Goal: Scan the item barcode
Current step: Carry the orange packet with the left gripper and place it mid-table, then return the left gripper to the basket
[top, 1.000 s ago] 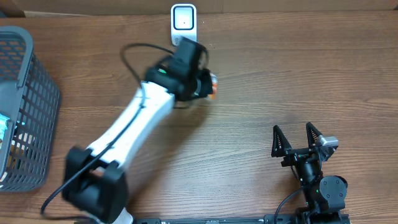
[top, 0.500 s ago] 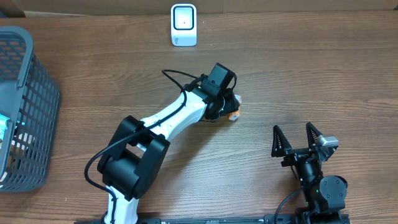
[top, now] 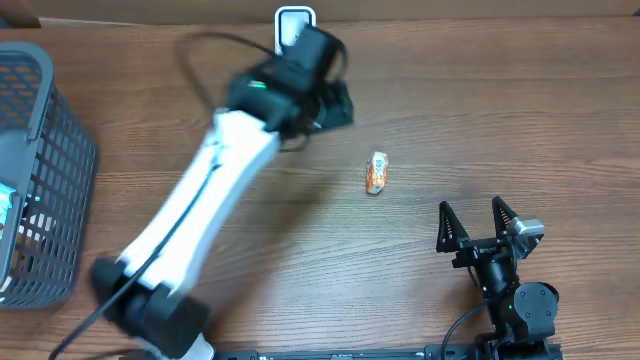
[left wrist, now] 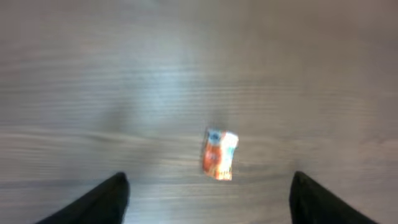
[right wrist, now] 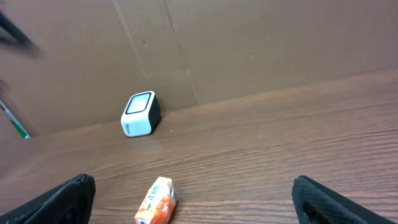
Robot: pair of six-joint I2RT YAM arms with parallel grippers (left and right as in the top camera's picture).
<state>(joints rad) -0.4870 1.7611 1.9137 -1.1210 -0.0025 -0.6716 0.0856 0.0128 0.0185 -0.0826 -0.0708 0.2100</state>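
Left gripper: jaws wide apart, nothing between them, only the two dark fingertips show at the bottom corners of the wrist view, off the wood. Packet lies flat on the table out ahead of those fingers, touching neither; orange and white, print too blurred to make out a barcode. Right gripper: jaws also fully apart, empty, at the near right of the table, apart from the packet. Left arm is motion-blurred overhead, stretched diagonally from near left to far middle; its head covers the lower part of the white scanner, which stands at the far edge against the cardboard wall. Packet is on open wood between scanner and right gripper. Grey mesh basket at the left edge, contents can't be told.
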